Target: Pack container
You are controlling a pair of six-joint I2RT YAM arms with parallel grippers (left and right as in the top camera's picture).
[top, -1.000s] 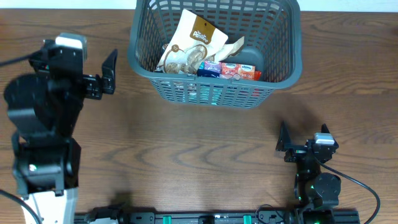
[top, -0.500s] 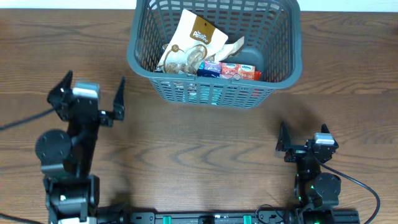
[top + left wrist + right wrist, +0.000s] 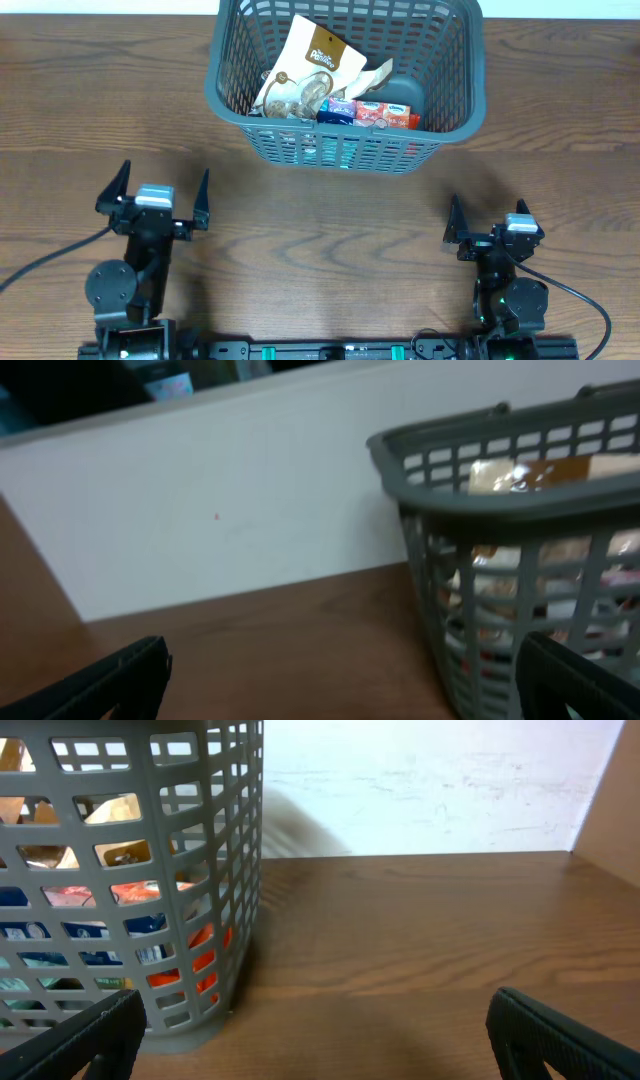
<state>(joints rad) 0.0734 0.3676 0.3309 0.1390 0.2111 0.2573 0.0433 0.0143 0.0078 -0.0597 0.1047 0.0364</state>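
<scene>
The dark grey lattice container (image 3: 225,100) stands at the back middle of the table. It holds a tan snack bag (image 3: 310,65) and several small colourful packets (image 3: 375,113). My left gripper (image 3: 158,192) is open and empty at the front left, well short of the container. My right gripper (image 3: 485,218) is open and empty at the front right. The container shows at the right of the left wrist view (image 3: 500,450) and at the left of the right wrist view (image 3: 130,870).
Bare wooden table (image 3: 320,240) lies between the grippers and the container. A white wall (image 3: 430,780) runs behind the table. Black cables trail at the front left (image 3: 50,262) and front right (image 3: 585,300).
My left arm has drawn back from beside the container's left side toward the front of the table and lowered. The right arm and the container have not moved.
</scene>
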